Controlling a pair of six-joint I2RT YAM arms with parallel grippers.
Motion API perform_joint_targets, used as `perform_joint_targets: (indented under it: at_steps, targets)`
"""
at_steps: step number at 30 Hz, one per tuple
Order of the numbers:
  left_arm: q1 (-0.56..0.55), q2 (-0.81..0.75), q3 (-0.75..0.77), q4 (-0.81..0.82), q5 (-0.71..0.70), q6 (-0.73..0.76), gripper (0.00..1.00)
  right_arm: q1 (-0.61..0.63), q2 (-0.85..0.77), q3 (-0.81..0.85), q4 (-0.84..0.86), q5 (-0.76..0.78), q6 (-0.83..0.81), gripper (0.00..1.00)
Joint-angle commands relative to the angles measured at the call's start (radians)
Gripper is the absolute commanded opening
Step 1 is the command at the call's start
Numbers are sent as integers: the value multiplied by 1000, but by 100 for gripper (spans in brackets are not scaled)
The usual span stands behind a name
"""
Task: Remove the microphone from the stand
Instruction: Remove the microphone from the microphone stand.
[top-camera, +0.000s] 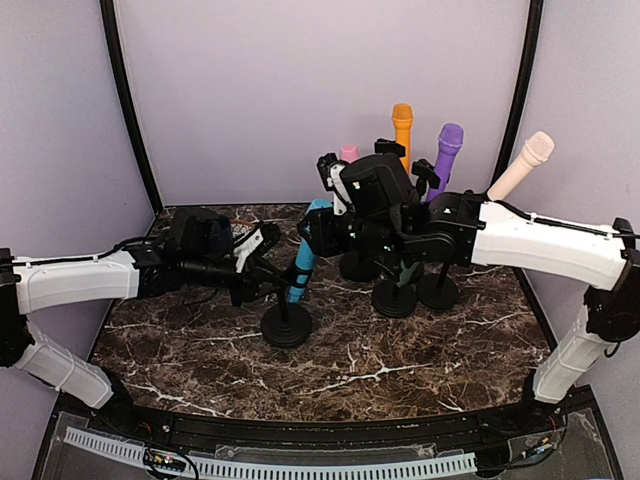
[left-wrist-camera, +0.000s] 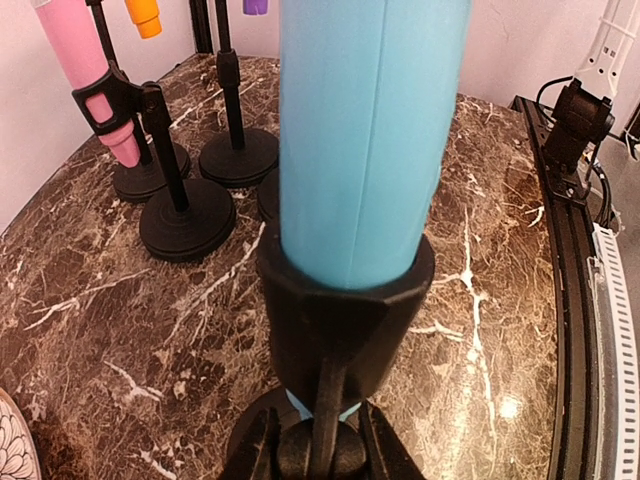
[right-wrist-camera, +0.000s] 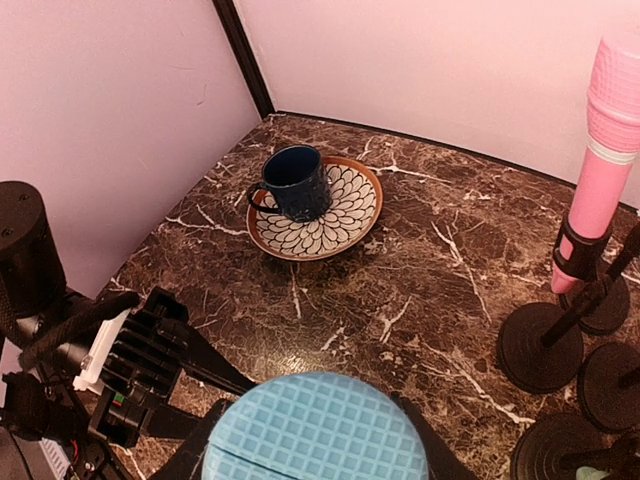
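The blue microphone (top-camera: 301, 262) leans in the black clip (left-wrist-camera: 345, 320) of its stand, whose round base (top-camera: 286, 326) rests on the marble. In the left wrist view the blue microphone (left-wrist-camera: 370, 130) fills the middle and sits inside the clip. My left gripper (top-camera: 270, 287) is shut on the stand's thin post (left-wrist-camera: 330, 425) just under the clip, with a finger (left-wrist-camera: 250, 455) on each side. My right gripper (top-camera: 316, 230) is shut on the top end of the microphone; its gridded blue head (right-wrist-camera: 315, 430) sits between the dark fingers (right-wrist-camera: 205, 445).
Several other stands crowd behind and to the right, with pink (top-camera: 348, 152), orange (top-camera: 402, 125), purple (top-camera: 447, 145) and beige (top-camera: 522, 165) microphones. A dark blue cup (right-wrist-camera: 297, 183) stands on a patterned plate (right-wrist-camera: 350, 215) at the far left. The other stands close by hold microphones.
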Motion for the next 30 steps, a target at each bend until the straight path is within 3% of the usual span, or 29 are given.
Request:
perform_joint_targets:
  at_steps: [1, 11, 17, 25, 30]
  targets:
    - [5, -24, 2, -40, -61, -8, 0, -15, 0, 135, -49, 236, 119, 39]
    - [1, -21, 6, -41, -76, -11, 0, -22, -13, 132, -23, 209, 99, 40]
    - [-1, -22, 7, -40, -78, -11, 0, -32, -66, 57, 100, 86, 28, 41]
    - [-2, -22, 8, -41, -72, -10, 0, -95, -121, -33, 226, -187, 15, 41]
    - [-2, -20, 11, -44, -71, -9, 0, -104, -125, -40, 241, -252, -10, 41]
